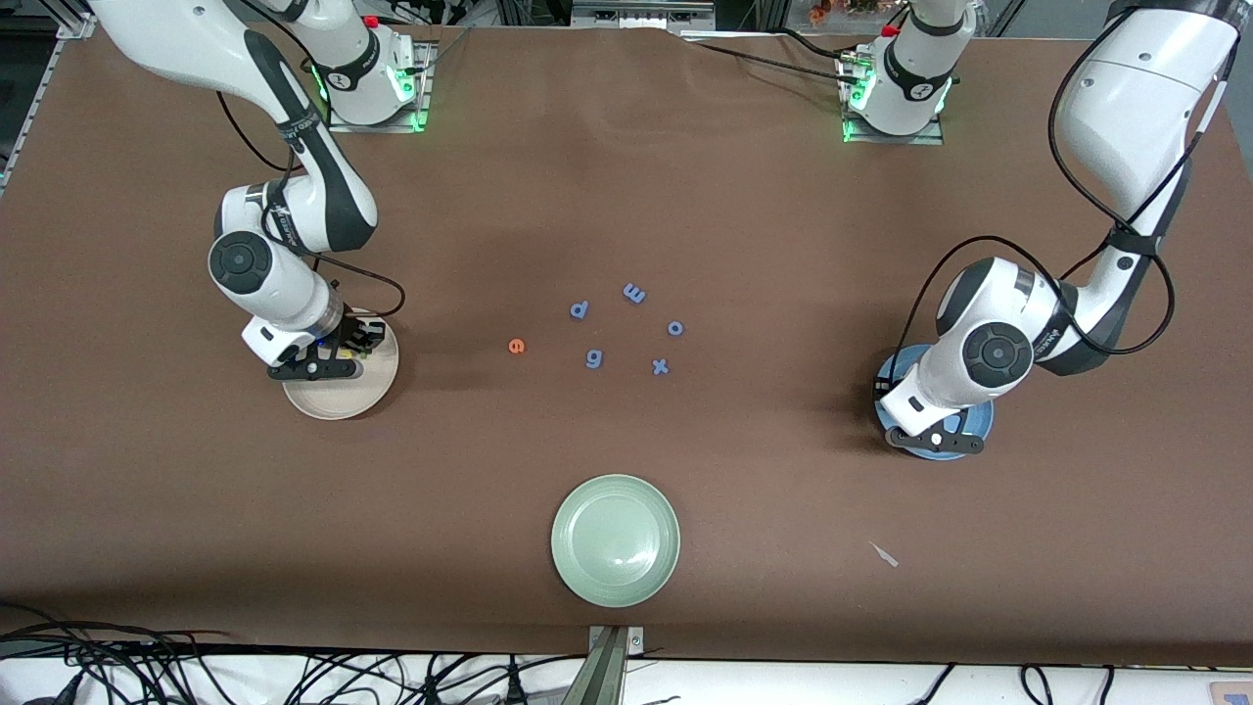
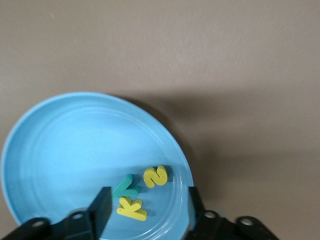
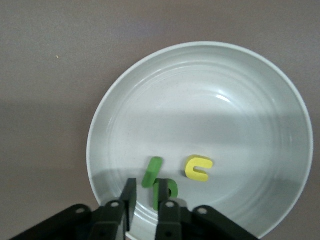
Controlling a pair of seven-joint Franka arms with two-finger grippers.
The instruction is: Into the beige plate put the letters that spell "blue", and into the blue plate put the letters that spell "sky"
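The beige plate (image 1: 338, 397) lies toward the right arm's end of the table. It holds a light green l (image 3: 152, 171), a dark green b (image 3: 170, 189) and a yellow u (image 3: 198, 167). My right gripper (image 3: 146, 192) hangs low over this plate, open by a narrow gap with nothing in it; one finger partly covers the b. The blue plate (image 1: 979, 421) lies toward the left arm's end and holds a yellow s (image 2: 156, 176), a teal y (image 2: 125, 187) and a yellow k (image 2: 132, 208). My left gripper (image 2: 149, 197) stands wide open over them. An orange e (image 1: 517, 345) lies on the table mid-way.
Several periwinkle-blue letters lie beside the orange e, among them a p (image 1: 579, 309), an m (image 1: 634, 293) and an x (image 1: 660, 366). A pale green plate (image 1: 615, 539) sits nearer the front camera. A small white scrap (image 1: 884, 554) lies on the brown table.
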